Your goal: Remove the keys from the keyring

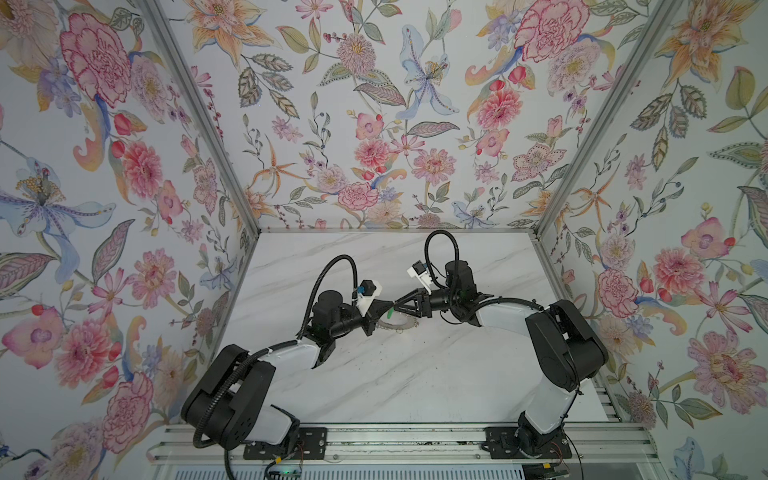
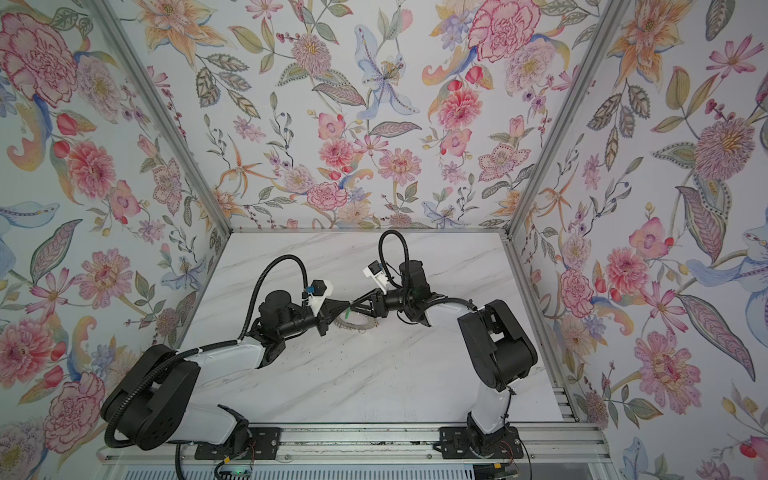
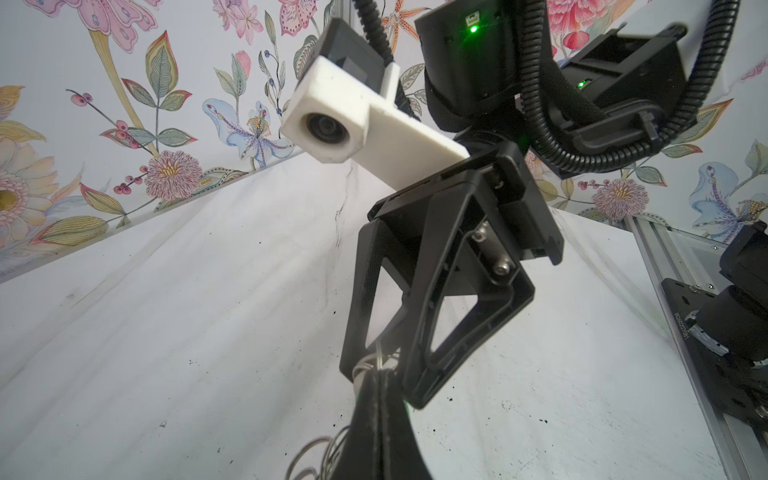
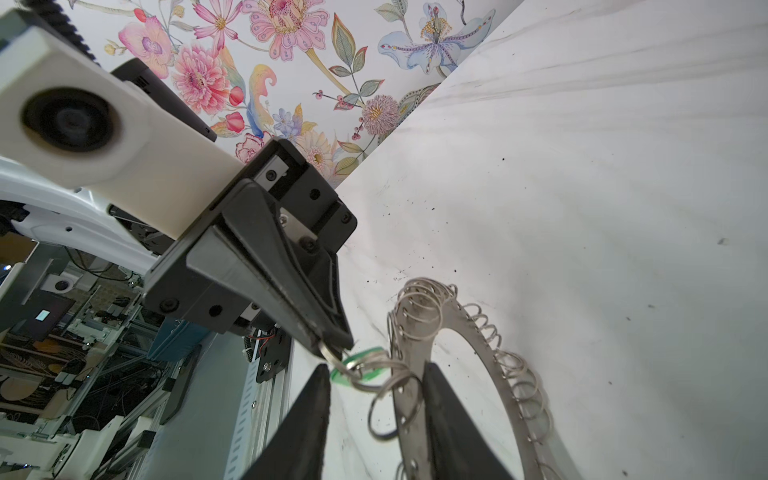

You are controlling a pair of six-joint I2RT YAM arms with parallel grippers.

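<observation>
The keyring (image 4: 509,374), a flat grey metal ring fringed with wire loops, hangs above the marble table mid-scene in both top views (image 1: 401,325). My left gripper (image 4: 332,350) is shut on a wire loop that carries the green-tagged key (image 4: 365,371). The green tag (image 1: 390,313) hangs just under the tips. My right gripper (image 4: 376,378) meets it tip to tip from the right (image 1: 398,308). It is open, its fingers (image 4: 451,419) straddling the ring's band and loops. In the left wrist view my shut left gripper (image 3: 380,374) has wire poking out at its tip.
The white marble table (image 1: 415,374) is dotted with dark specks. Floral walls close in the back and both sides. An aluminium rail (image 1: 395,440) with both arm bases runs along the front edge.
</observation>
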